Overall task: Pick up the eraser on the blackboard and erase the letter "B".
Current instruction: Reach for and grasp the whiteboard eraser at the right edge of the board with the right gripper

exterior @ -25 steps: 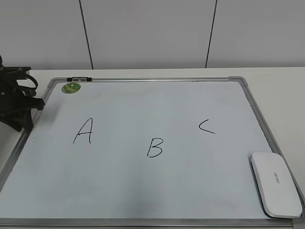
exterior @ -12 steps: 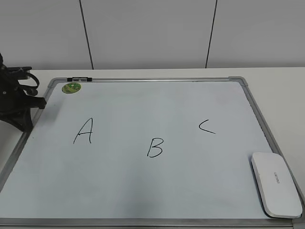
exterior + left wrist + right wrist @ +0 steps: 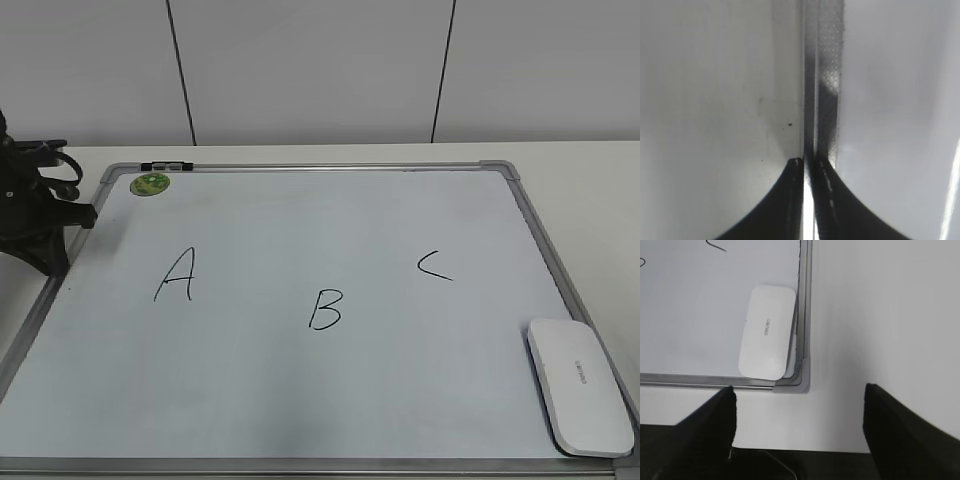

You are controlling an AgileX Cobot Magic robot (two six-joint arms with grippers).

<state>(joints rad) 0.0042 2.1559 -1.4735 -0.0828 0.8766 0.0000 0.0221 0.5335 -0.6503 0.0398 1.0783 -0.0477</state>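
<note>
Nothing moved, eraser [image 3: 767, 331] ahead of open right claw [image 3: 797, 405], untouched

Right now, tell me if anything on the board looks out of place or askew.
Only a small thing: the eraser lies slightly askew at the blackboard's near right corner, its edge over the frame rather than flat on the surface. The letters A, B and C are intact.

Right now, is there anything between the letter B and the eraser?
No. In the exterior view, only bare blackboard lies between the letter "B" and the eraser. The letter "C" sits higher up.
</note>
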